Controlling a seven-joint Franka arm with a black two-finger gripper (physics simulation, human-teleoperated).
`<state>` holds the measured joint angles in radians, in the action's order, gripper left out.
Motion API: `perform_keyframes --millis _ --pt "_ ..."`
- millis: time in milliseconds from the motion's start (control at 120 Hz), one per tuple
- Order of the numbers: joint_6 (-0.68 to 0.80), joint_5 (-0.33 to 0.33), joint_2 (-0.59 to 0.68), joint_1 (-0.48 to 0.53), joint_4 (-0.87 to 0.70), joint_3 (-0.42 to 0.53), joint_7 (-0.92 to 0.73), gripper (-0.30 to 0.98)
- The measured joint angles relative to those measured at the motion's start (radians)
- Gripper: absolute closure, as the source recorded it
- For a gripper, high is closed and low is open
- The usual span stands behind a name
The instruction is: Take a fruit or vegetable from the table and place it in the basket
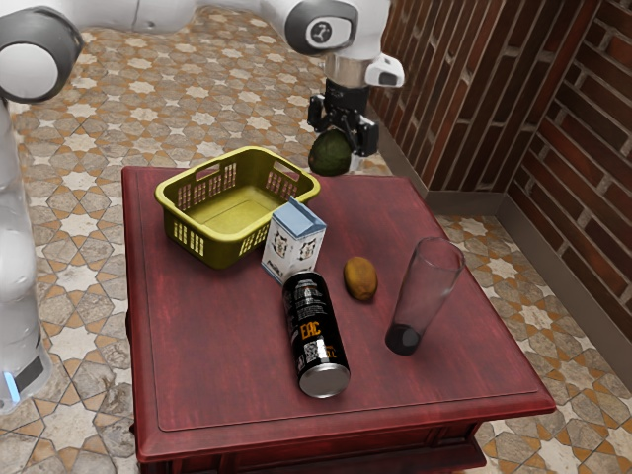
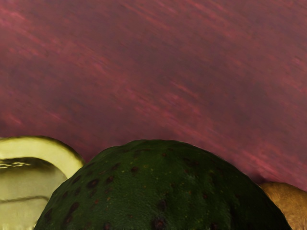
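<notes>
- Nearest the wrist camera was a plump, dark-green avocado (image 2: 163, 191) with pebbly skin, raised above a dark-red wooden table (image 1: 217, 365) and outside the basket.
- Black two-finger gripper (image 1: 339, 147): its fingers stood apart by the fruit's breadth, closed on its two sides.
- It looked moderately heavy and firm, though ripe flesh could bruise; the bumpy skin should grip well. Its widest part, held evenly, seemed the best place to hold.
- Yellow-green plastic basket (image 1: 219, 240): open-topped, its raised rim had to be cleared before lowering.
- Blue-and-white carton (image 1: 296, 243): upright just beside the basket, it could be knocked by a low approach.
- Farther off were a brown oval fruit or vegetable (image 1: 361, 279), a black cylindrical can (image 1: 314, 331) on its side and a tall clear glass (image 1: 427, 286), probably fragile.
</notes>
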<state>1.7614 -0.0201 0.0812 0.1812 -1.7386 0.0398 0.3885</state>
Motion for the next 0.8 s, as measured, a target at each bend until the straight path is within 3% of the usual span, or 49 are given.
perform_keyframes --millis 117,242,300,375,500,800 --pt "-0.03 0.001 0.136 0.072 -0.165 -0.008 0.013 0.27" --pt "-0.051 0.0 0.167 0.137 -0.242 -0.009 0.024 0.27" --pt "-0.055 0.0 0.168 0.144 -0.256 -0.009 0.029 0.27" --pt "-0.057 -0.005 0.166 0.146 -0.268 -0.009 0.037 0.13" --pt "-0.058 -0.014 0.165 0.147 -0.272 -0.009 0.049 0.07" --pt "-0.078 -0.046 0.151 0.156 -0.261 -0.025 0.052 0.01"
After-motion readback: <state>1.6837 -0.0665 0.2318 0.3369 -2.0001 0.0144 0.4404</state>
